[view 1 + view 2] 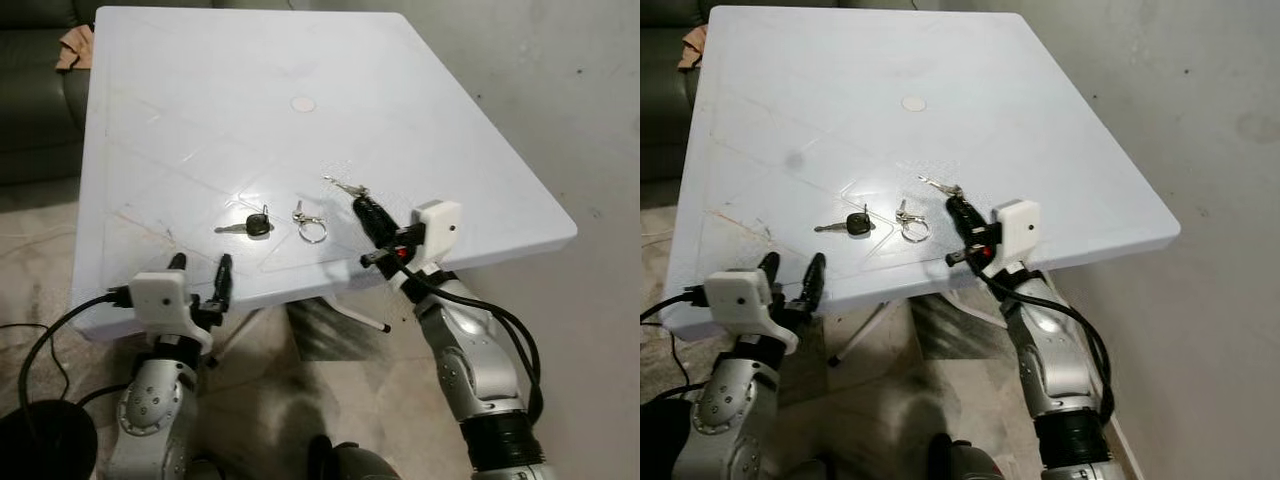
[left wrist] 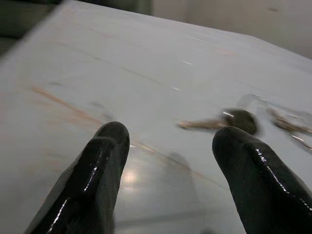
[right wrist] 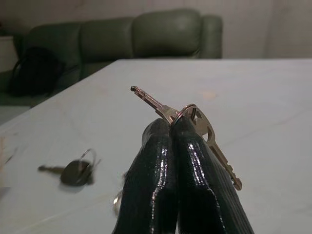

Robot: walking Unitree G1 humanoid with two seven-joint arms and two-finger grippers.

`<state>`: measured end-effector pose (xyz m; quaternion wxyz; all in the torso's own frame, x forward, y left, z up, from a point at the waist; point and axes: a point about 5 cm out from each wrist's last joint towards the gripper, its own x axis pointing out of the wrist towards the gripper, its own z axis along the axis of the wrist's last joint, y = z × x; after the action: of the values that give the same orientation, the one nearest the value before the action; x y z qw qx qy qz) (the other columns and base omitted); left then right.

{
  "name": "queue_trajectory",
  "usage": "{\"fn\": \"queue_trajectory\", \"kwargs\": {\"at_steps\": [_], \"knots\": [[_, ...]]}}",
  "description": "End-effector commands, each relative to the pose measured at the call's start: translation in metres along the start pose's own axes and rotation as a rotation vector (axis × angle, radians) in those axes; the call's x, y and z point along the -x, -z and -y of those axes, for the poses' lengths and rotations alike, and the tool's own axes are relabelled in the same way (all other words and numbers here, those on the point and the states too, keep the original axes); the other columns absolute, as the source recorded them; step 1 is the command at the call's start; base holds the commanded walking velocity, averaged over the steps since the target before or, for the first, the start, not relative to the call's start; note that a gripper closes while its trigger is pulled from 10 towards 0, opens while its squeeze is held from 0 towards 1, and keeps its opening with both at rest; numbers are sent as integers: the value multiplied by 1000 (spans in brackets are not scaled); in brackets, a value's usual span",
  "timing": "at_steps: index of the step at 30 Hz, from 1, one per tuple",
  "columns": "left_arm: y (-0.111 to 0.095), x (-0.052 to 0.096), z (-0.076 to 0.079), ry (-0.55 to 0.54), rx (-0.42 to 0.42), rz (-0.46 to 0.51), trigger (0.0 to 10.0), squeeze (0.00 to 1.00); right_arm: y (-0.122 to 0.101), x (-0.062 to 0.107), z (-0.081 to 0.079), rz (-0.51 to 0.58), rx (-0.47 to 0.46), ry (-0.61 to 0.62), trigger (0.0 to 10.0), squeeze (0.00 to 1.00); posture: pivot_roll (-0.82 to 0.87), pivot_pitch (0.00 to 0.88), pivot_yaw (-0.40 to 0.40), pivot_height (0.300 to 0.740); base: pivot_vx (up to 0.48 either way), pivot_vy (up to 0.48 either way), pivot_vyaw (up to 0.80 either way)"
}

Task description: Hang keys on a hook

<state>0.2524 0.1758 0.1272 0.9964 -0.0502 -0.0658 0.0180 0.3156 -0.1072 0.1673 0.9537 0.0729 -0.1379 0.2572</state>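
My right gripper (image 1: 360, 200) is shut on a small bunch of silver keys (image 1: 345, 186) joined by a ring, held just above the white table (image 1: 250, 120); the wrist view shows two keys (image 3: 195, 124) sticking out past the pinched fingertips. A black-headed key (image 1: 256, 225) lies flat on the table to its left, and a silver key ring (image 1: 310, 228) with a small key lies between them. My left gripper (image 1: 200, 270) stands open at the table's front edge, short of the black-headed key (image 2: 239, 120).
A dark green sofa (image 1: 35, 90) stands behind the table at the left, with a tan cloth (image 1: 75, 48) on it. A grey wall (image 1: 560, 90) runs along the right. The table's folding legs (image 1: 350, 315) show under its front edge. A black cable (image 1: 60, 325) loops at lower left.
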Motion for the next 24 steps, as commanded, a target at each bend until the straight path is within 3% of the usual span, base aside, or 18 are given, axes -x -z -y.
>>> {"fn": "queue_trajectory", "kwargs": {"at_steps": [1,11,15,24], "knots": [[2,0,-8,-42,13,-4,10000,0,3,8,11,-4,26,55,10000,0,23,92,-84,740,0,0,0],[1,-7,-22,-100,24,5,10000,0,8,11,18,-17,47,106,10000,0,18,67,-67,740,0,0,0],[-3,-19,-35,-123,20,22,10000,0,8,12,28,-10,60,167,10000,0,-14,21,-25,740,0,0,0],[-4,-33,-27,-68,33,15,10000,0,8,17,33,-8,65,238,10000,0,-51,14,9,740,0,0,0]]}}
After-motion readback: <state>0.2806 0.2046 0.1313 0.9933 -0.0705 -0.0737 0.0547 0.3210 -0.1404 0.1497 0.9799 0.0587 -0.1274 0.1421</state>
